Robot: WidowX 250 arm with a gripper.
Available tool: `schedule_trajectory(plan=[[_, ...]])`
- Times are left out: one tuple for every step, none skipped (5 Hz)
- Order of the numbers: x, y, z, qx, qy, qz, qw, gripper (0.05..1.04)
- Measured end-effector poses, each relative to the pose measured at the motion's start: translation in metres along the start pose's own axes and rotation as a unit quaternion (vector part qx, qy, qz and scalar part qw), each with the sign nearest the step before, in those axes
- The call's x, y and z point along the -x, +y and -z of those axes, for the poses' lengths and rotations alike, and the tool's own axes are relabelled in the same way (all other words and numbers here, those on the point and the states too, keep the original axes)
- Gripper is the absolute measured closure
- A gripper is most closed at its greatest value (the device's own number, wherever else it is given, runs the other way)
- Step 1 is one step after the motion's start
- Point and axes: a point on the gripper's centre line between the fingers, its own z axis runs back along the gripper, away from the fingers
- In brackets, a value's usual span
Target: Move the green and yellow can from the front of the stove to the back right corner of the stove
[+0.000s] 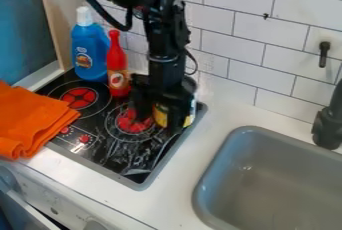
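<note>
The black gripper (157, 123) hangs low over the rear right of the stove (115, 162), its two fingers around the yellow-labelled can. The yellow-labelled can (190, 119) stands on the stove's right side, partly hidden behind one finger; whether they touch, I cannot tell. Left of the gripper stand a red bottle (117, 67) and a blue bottle (87, 50)
</note>
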Motion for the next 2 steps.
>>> schedule_trajectory(plan=[[-0.0008, 0.0017, -0.0009, -0.01, 0.001, -0.015, 0.9998, 0.083], [0.0076, 0.0064, -0.005, -0.027, -0.006, -0.036, 0.9989, 0.083]])
